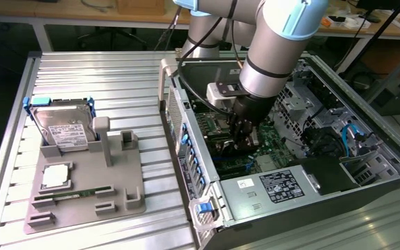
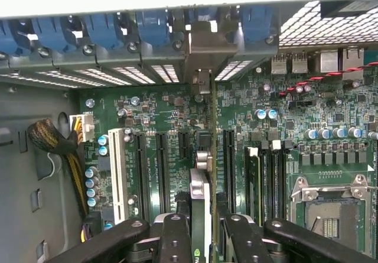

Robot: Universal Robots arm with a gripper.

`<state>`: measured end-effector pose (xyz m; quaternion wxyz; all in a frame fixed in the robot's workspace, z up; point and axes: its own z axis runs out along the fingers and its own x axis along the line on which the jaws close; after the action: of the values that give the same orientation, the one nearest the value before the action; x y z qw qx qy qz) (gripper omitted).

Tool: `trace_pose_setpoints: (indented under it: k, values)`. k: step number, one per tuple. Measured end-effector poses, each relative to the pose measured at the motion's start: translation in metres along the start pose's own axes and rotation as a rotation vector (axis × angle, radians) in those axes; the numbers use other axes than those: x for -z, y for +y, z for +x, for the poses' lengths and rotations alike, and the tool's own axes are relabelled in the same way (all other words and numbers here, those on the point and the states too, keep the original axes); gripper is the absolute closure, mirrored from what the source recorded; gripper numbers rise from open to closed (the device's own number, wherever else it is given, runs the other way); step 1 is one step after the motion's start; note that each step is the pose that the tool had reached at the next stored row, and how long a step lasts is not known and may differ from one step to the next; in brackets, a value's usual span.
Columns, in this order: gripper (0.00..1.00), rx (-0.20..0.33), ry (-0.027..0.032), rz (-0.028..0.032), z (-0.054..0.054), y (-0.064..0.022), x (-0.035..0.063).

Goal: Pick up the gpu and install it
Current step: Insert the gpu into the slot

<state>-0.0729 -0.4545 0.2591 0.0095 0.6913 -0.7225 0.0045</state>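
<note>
The gpu (image 2: 199, 187) is seen edge-on in the wrist view, gripped between the two dark fingers (image 2: 175, 234) of the end effector (image 2: 204, 230), which is closed on it. It is held upright over the motherboard (image 2: 159, 112), in line with the long black expansion slots (image 2: 160, 174), with its metal end towards the rear wall and the row of blue latches (image 2: 106, 29). Whether its lower edge is seated in a slot cannot be told. In the exterior view the arm (image 1: 276, 47) is reached steeply down into the open computer case (image 1: 186, 130), with the end effector (image 1: 240, 136) deep among the boards. A power supply (image 1: 276, 187) is fitted at the near end of the case, and a cable bundle (image 2: 50, 139) lies beside the board. On the counter (image 1: 96, 73), at the exterior view's left, a grey holder (image 1: 116, 177) carries a hard drive (image 1: 64, 127) and a memory stick (image 1: 71, 194).
</note>
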Motion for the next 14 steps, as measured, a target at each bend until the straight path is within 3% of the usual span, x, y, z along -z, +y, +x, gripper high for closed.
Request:
trace_pose_setpoints:
  k: [14]
  values:
    - [0.73, 0.021, 0.0003, 0.0004, -0.0047, 0.0001, 0.0001]
